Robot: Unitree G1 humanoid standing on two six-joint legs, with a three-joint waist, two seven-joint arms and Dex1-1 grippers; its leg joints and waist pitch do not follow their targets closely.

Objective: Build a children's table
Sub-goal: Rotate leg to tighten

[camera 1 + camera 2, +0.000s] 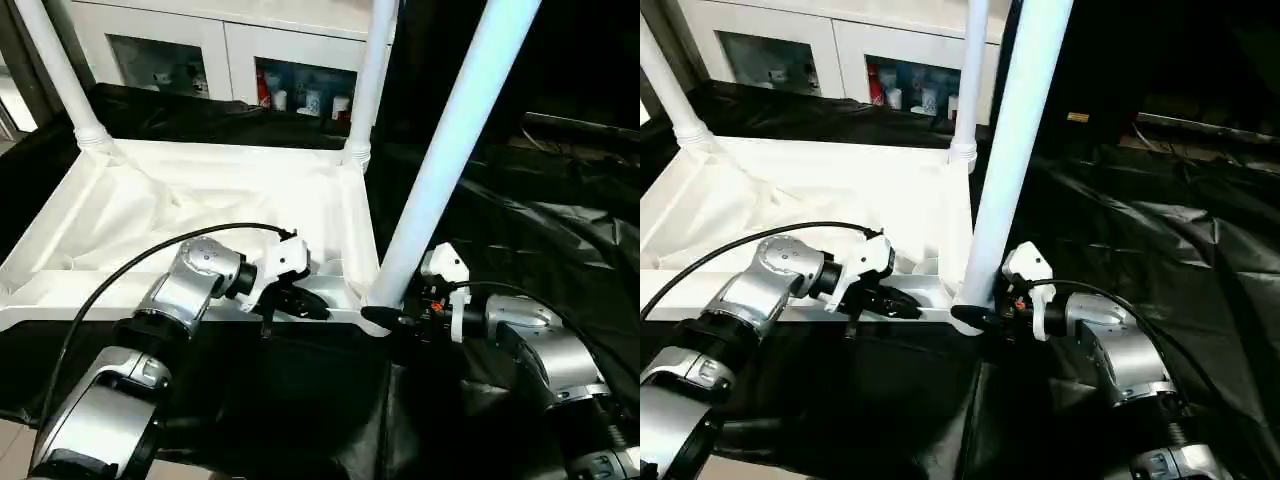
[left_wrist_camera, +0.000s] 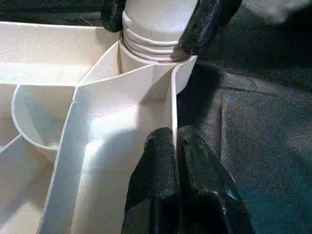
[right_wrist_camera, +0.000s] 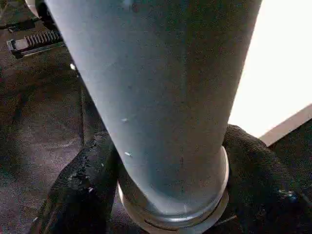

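Table top (image 1: 120, 215): white plastic, lying upside down on black cloth (image 1: 520, 230), ribbed underside facing up, its near edge toward the robot.

Far-left leg (image 1: 60, 70): white tube, standing in the far-left corner socket, leaning slightly.

Left gripper (image 1: 300, 300): at the near edge of the table top, close to the near-right corner. Its two black fingers (image 2: 165, 185) are clenched together, one on each side of the table top's thin near edge wall, which is pinched between them.

Far-right leg (image 1: 372, 70): white tube, upright in the far-right corner socket, collar seated at the rim.

Near-right leg (image 1: 450, 140): long white tube, tilted to the right, its collared end (image 2: 153, 41) set in the near-right corner socket (image 2: 146, 68).

Right gripper (image 1: 385, 318): at the foot of the near-right leg, grasping it; one black finger (image 3: 83, 190) lies on each side of the tube just above the collar, both touching it.

Cabinet (image 1: 230, 45): white, glass doors, behind the table top, small items on its shelves.
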